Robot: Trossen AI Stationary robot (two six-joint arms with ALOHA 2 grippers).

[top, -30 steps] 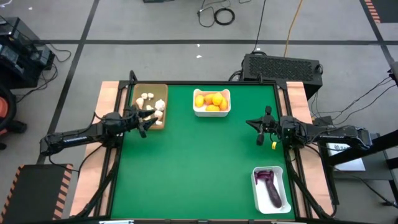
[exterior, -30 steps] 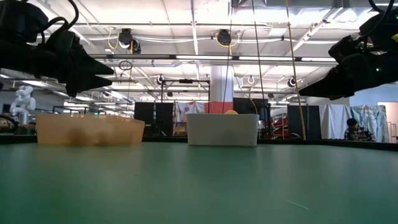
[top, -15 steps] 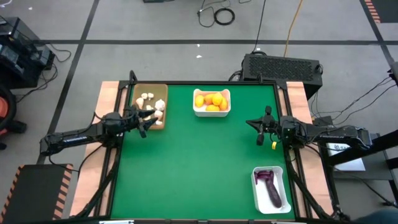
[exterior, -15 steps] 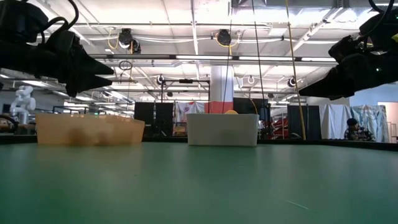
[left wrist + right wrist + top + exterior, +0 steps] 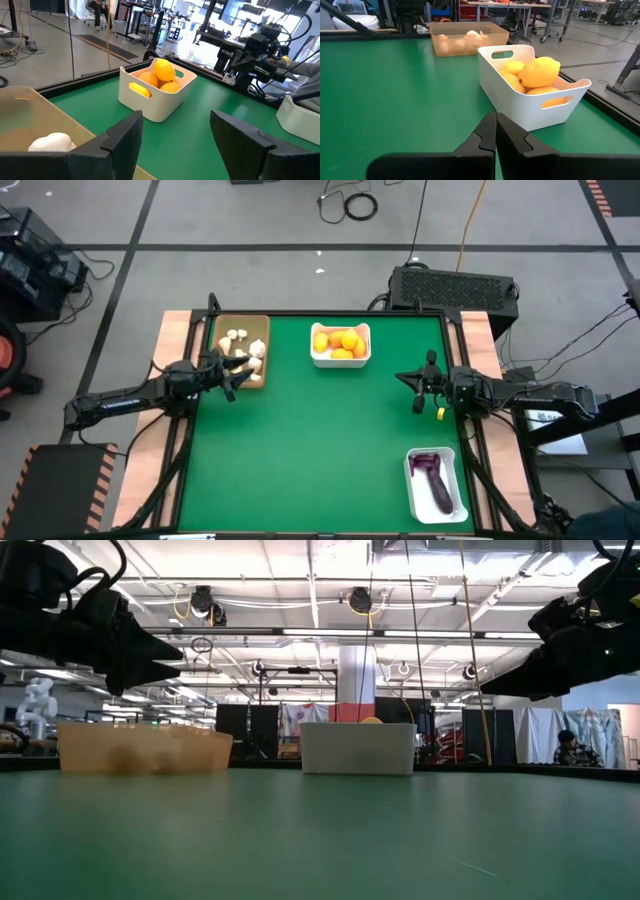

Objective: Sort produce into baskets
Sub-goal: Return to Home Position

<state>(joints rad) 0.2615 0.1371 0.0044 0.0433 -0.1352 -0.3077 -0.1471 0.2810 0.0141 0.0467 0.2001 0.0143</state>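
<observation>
From above I see the left gripper (image 5: 232, 370) over the near end of the tray (image 5: 243, 319), which stands at the far left corner of the tabletop (image 5: 320, 440). White bulbs (image 5: 236, 337) lie in the tray. The far bin (image 5: 340, 361), near the tray, holds the fruits (image 5: 340, 341). The near bin (image 5: 412, 490) is at the near right corner, with the eggplant (image 5: 441, 496) and one more dark purple piece (image 5: 427, 466) inside. The right gripper (image 5: 418, 385) hangs at the right side, between the two bins and well apart from both.

In the low view both grippers are up in the air and touch nothing. The tray is at left, the far bin in the middle, and one fruit shows over its rim.

In the left wrist view I see the fingers (image 5: 120, 142) spread wide and holding nothing, with a bulb in the tray below.

In the right wrist view the fingers (image 5: 485, 135) are pressed together with nothing between them, and they point towards the far bin
</observation>
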